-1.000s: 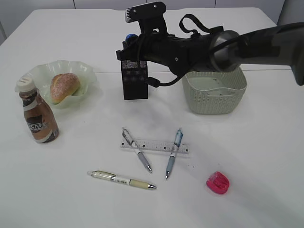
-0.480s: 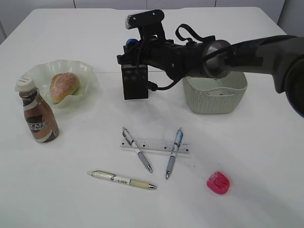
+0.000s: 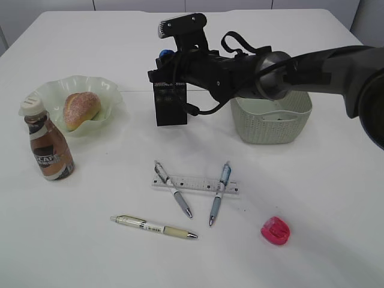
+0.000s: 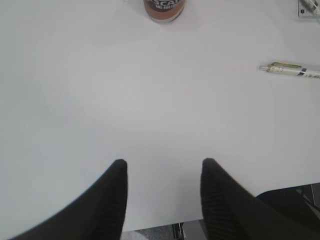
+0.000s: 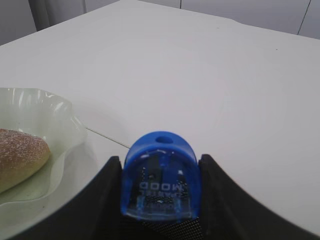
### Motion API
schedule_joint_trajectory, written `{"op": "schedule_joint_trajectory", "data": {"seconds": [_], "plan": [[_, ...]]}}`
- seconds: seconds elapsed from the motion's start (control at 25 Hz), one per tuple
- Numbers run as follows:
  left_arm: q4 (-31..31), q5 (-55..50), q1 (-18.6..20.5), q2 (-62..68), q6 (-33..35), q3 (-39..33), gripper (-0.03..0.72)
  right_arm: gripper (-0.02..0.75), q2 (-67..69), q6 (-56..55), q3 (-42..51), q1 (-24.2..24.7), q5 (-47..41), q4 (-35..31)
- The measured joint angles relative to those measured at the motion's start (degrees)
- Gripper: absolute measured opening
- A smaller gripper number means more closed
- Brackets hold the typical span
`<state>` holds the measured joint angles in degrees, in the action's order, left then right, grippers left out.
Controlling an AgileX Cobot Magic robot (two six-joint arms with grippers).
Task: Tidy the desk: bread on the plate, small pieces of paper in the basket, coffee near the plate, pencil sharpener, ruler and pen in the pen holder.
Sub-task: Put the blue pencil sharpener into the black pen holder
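Pencil sharpener (image 5: 161,179), the blue one, sits clamped between our right gripper (image 3: 163,60) fingers, directly over the pen holder (image 3: 170,104) at centre-far; only a straight drop separates them. Near edge: left gripper (image 4: 162,197) idles empty with jaws apart over bare desk (image 4: 125,90). Near right, a pink piece of paper lies well apart from the holder, on the right arm's side.

Right black arm reaching leftward, its end effector (image 5: 159,200) clamped on a blue translucent plastic sharpener (image 5: 160,177), left end effector (image 4: 162,172) parted, empty
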<state>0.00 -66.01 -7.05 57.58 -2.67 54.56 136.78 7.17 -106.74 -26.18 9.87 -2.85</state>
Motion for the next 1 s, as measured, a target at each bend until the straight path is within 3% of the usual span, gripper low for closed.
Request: {"op": "schedule_joint_trajectory", "data": {"seconds": [1.0], "plan": [[0.0,0.2,0.0,0.0,0.0,0.0,0.354,0.335,0.0,0.0,0.0,0.3,1.6,0.0]]}}
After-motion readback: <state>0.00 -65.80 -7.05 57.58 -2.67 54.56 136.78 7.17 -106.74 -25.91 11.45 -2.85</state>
